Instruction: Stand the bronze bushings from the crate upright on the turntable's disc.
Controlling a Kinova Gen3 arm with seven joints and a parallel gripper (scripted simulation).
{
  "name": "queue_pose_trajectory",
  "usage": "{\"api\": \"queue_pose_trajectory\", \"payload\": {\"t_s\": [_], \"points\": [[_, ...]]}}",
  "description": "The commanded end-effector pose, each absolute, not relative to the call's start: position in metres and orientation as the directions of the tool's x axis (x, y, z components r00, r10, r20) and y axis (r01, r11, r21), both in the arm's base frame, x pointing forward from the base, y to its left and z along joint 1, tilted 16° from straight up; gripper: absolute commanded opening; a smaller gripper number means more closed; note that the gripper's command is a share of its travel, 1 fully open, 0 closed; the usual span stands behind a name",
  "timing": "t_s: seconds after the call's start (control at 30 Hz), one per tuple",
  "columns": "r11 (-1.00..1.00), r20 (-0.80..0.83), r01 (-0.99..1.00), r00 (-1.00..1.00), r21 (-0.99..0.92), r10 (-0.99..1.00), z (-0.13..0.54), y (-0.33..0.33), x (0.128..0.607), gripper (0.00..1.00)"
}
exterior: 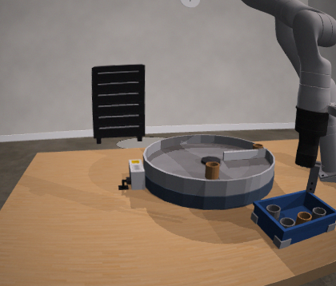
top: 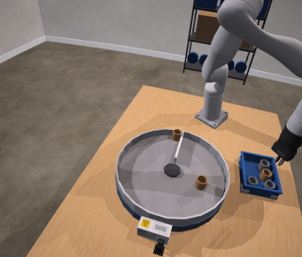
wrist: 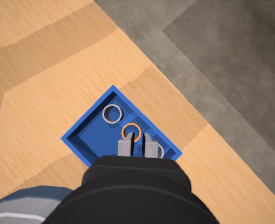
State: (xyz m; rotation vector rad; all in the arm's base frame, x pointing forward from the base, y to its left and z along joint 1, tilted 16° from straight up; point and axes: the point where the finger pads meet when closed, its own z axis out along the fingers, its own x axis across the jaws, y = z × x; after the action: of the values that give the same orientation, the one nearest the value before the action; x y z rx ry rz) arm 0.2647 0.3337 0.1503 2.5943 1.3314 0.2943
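The blue crate (top: 259, 173) stands at the table's right and holds one bronze bushing (top: 265, 174) among three steel bushings (top: 252, 180). My gripper (top: 281, 160) hangs above the crate's far right edge, slightly open and empty. In the wrist view the fingers are just beside the bronze ring (wrist: 131, 131), with a steel ring (wrist: 112, 114) further off. Two bronze bushings stand upright on the turntable disc (top: 172, 172): one at the far rim (top: 177, 134), one right of the black hub (top: 201, 181). The exterior view shows the gripper (exterior: 311, 184) above the crate (exterior: 295, 217).
A white bar (top: 178, 145) runs from the hub (top: 172, 170) toward the disc's far rim. A white control box (top: 154, 228) sits at the turntable's front. The arm's base (top: 212, 116) stands behind the turntable. A shelf (top: 224, 36) stands off the table.
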Motion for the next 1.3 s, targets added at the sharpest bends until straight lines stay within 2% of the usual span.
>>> {"api": "queue_pose_trajectory", "payload": {"t_s": [0.0,0.67,1.27], "points": [[-0.57,0.082,0.774,0.571,0.276,0.817,0.151,0.334,0.265,0.36],[-0.57,0.082,0.774,0.571,0.276,0.817,0.149,0.334,0.265,0.36],[-0.57,0.082,0.774,0.571,0.276,0.817,0.092,0.329,0.281,0.36]]}}
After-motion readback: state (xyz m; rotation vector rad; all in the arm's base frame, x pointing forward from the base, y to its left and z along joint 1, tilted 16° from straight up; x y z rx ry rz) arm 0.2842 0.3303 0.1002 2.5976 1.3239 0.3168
